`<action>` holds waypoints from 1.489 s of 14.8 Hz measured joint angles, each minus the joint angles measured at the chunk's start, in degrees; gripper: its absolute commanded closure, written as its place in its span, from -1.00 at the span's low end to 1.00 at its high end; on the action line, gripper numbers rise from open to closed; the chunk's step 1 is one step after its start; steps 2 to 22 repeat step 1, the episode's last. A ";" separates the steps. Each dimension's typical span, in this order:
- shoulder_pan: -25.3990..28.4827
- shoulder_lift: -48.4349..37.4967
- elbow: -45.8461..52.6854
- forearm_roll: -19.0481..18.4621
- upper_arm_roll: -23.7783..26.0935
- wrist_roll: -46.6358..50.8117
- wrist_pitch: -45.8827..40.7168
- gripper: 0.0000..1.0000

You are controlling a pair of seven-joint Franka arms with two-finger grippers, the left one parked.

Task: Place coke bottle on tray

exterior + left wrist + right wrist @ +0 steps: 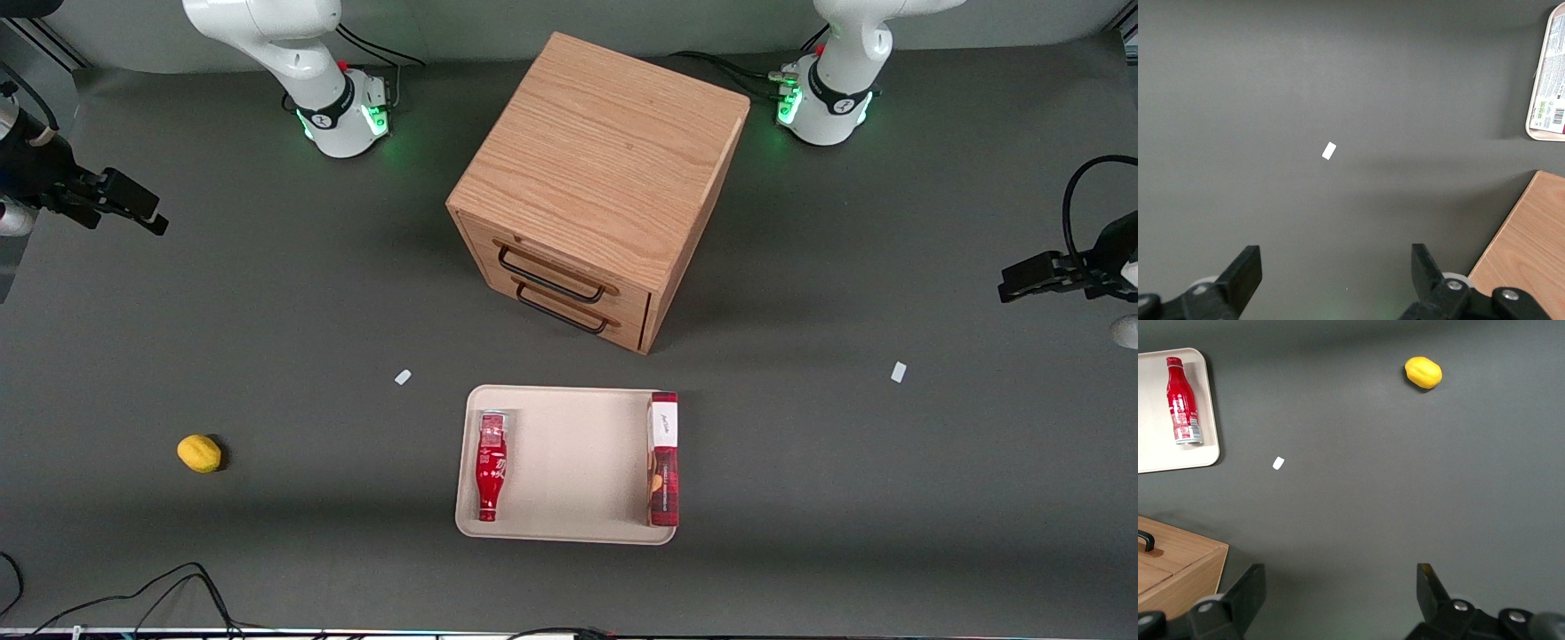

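Front view first: the coke bottle (492, 464) lies on its side in the tray (569, 462), along the tray's edge toward the working arm's end of the table, cap pointing toward the camera. A flat red-and-white box (664, 459) lies along the tray's edge toward the parked arm's end. The wooden drawer cabinet (597, 182) stands farther from the camera than the tray, and a yellow lemon (199, 453) sits alone toward the working arm's end. The gripper (133, 206) hangs at that end of the table, well apart from the bottle and above bare tabletop.

Left wrist view shows only the box (1550, 80) on a tray corner (1538, 135), a cabinet corner (1528, 240) and a small white tag (1329, 151); the bottle is out of sight.

Right wrist view shows the gripper (1338, 590) with its fingers (1248, 590) spread wide, holding and touching nothing. The bottle (1182, 401) lies in the tray (1158, 450), well away from the fingers; the lemon (1423, 372) and another white tag (1278, 463) lie on the table.
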 measured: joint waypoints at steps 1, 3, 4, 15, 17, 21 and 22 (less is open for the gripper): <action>0.08 0.03 0.15 -0.06 0.31 0.14 -0.01 -1.00; 0.08 0.03 0.15 -0.06 0.31 0.14 -0.01 -1.00; 0.08 0.03 0.15 -0.06 0.31 0.14 -0.01 -1.00; 0.08 0.03 0.15 -0.06 0.31 0.14 -0.01 -1.00; 0.08 0.03 0.15 -0.06 0.31 0.14 -0.01 -1.00; 0.08 0.03 0.15 -0.06 0.31 0.14 -0.01 -1.00; 0.08 0.03 0.15 -0.06 0.31 0.14 -0.01 -1.00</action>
